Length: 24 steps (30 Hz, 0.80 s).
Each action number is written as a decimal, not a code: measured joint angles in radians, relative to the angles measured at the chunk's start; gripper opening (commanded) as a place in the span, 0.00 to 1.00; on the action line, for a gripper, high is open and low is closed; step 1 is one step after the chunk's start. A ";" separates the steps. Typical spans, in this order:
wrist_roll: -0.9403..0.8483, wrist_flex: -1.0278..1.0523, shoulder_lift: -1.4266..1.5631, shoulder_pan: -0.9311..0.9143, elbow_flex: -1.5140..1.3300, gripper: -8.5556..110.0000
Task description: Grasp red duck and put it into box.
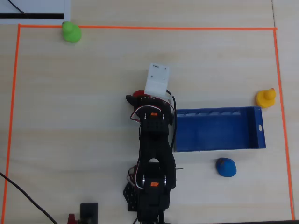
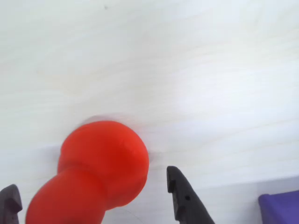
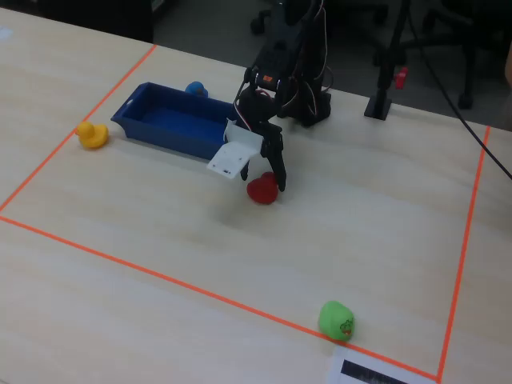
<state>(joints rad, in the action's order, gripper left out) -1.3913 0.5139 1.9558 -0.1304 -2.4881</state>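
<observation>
The red duck (image 3: 262, 190) sits on the pale wooden table, a little way from the near end of the blue box (image 3: 172, 124). My gripper (image 3: 262, 182) is lowered over it and open, one black finger on each side. In the wrist view the red duck (image 2: 100, 172) fills the space between the fingertips (image 2: 180, 193), with a small gap on each side of my gripper (image 2: 92, 179). In the overhead view the arm hides most of the red duck (image 1: 138, 94), which lies left of the empty box (image 1: 215, 135). A corner of the box (image 2: 280, 210) shows in the wrist view.
A yellow duck (image 1: 265, 98) stands beyond the box's far end. A blue duck (image 1: 226, 167) lies beside its long wall. A green duck (image 1: 71, 32) sits on the far edge of the orange tape border (image 1: 140, 28). A black stand (image 3: 378, 104) is near the arm's base.
</observation>
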 measured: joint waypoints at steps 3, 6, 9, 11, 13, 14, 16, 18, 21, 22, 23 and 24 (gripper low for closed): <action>0.000 0.000 -0.009 -0.006 0.000 0.30; 0.000 0.000 -0.017 -0.003 0.000 0.14; 0.000 0.000 -0.018 -0.002 0.000 0.07; 0.000 0.000 -0.015 -0.002 0.002 0.07; -0.005 0.003 -0.014 -0.002 0.003 0.07; -0.006 0.006 -0.014 -0.002 0.006 0.07; -0.035 0.021 -0.014 -0.005 0.015 0.07; -0.054 0.038 -0.002 -0.017 0.018 0.07; -0.061 0.080 0.038 -0.032 0.018 0.07; -0.058 0.100 0.058 -0.040 0.026 0.07; -0.049 0.123 0.083 -0.049 0.044 0.07; -0.034 0.153 0.110 -0.049 0.074 0.07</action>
<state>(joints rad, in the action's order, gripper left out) -1.4251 0.6673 2.0663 -0.1795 -2.4145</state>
